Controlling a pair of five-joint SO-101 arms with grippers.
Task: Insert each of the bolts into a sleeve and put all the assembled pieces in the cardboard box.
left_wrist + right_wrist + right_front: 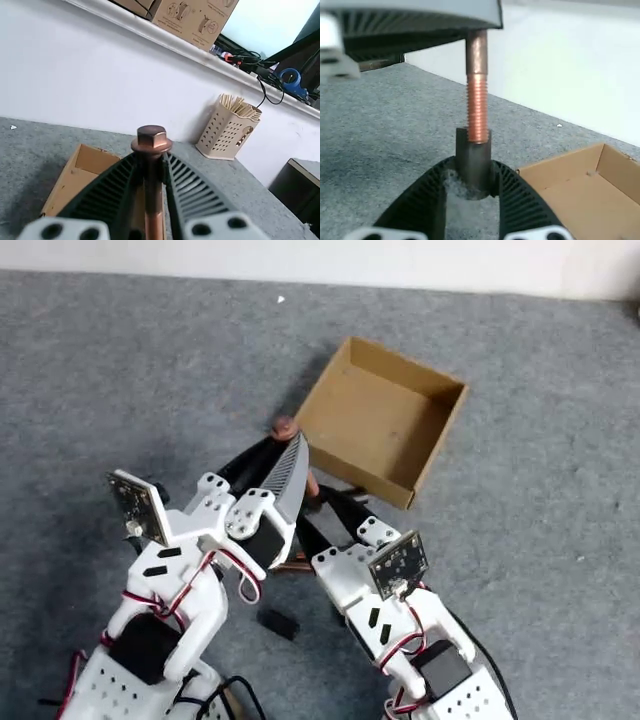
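Observation:
My left gripper (151, 159) is shut on a copper bolt (151, 140), whose hex head stands above the fingertips. In the right wrist view the bolt's threaded end (478, 112) points down into a dark hex sleeve (473, 155). My right gripper (472, 175) is shut on that sleeve. From above, the left gripper (290, 455) and the right gripper (318, 502) meet just in front of the near left corner of the open cardboard box (425, 475), with the bolt head (285, 427) at the left fingertips.
A spare black sleeve (278, 623) lies on the grey carpet between the two arm bases. A copper piece (295, 565), seemingly another bolt, lies under the arms. A white wall and a pale perforated holder of sticks (227, 131) stand behind the box.

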